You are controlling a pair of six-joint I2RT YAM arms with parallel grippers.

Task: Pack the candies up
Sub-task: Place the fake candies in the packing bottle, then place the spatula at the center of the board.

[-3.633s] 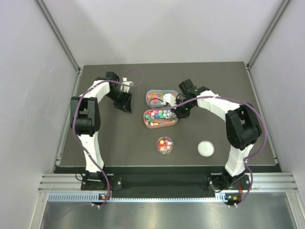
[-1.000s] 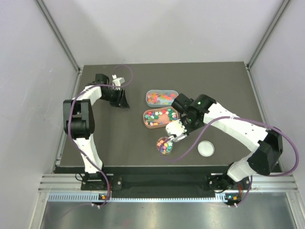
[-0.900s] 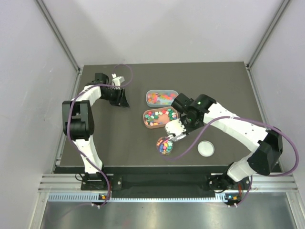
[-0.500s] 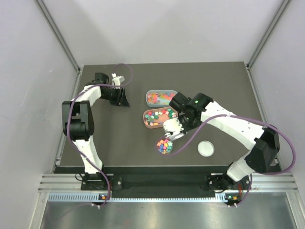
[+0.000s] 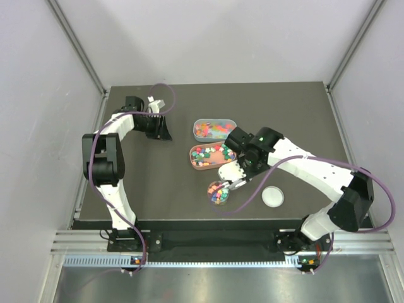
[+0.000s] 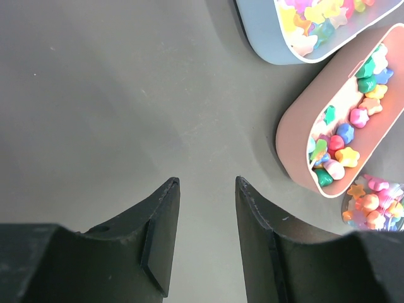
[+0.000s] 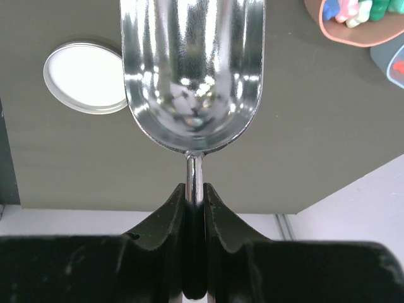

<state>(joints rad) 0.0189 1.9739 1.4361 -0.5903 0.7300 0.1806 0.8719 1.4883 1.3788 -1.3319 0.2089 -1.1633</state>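
right gripper [image 7: 194, 197]: pinched on the thin handle of the shiny metal scoop [image 7: 192, 76], bowl empty | left gripper [image 6: 206, 189]: spread, nothing held, well apart | small mixed-colour candies [image 6: 344, 134]: in the pink oval tray [image 6: 293, 142] and the small clear round jar [image 5: 218, 192] | scoop's long axis is pointed at the jar; right arm nearer

No text, label, brand, number or sign can be read in any of the views.
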